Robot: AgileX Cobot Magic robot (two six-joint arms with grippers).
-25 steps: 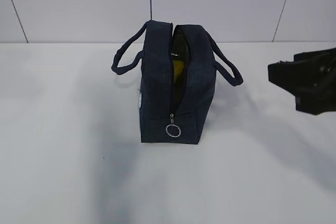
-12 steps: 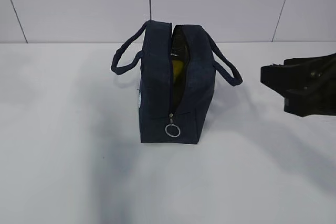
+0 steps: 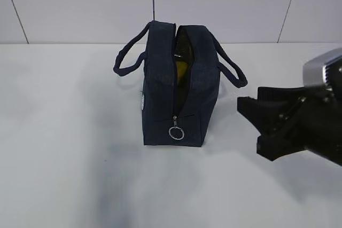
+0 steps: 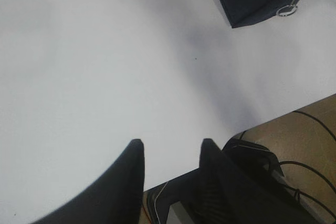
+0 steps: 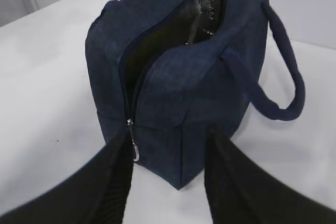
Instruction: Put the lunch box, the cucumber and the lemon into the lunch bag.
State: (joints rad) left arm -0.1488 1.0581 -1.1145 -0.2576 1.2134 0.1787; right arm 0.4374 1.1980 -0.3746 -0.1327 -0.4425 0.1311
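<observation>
1. Navy fabric is dominating the scene: the lunch bag [image 3: 179, 86] is standing upright on the white table [image 3: 64, 174], its top zipper gaping open and its silver ring pull [image 3: 176, 133] hanging at the near end.
2. Compared with 1 second ago, the right gripper [image 3: 251, 126] is pushing much further into the exterior view, coming lower and closer to the bag's near right corner, where before it was sitting back at the right edge.
3. Its fingers are standing spread with nothing between them; the right wrist view is showing both black fingers [image 5: 105, 182] framing the bag's near end, with the zipper slider close to the left one but no contact that I can confirm.
4. The left gripper [image 4: 169, 153] is hanging over bare table near its front edge, well apart from the bag, fingers parted and gripping nothing.
5. Inside the opening, something yellow, probably the lemon [image 3: 181, 69], is lying beneath a dark glossy shape that is probably the cucumber [image 3: 181, 46]. The lunch box is not showing anywhere; nothing is lying loose on the table, so I am judging it to be inside already, beneath them.
6. The bag itself is sitting where it was 1 second ago, so the packing looks complete, and the approaching right arm is likely heading for the zipper or a handle [image 3: 232, 70].
</observation>
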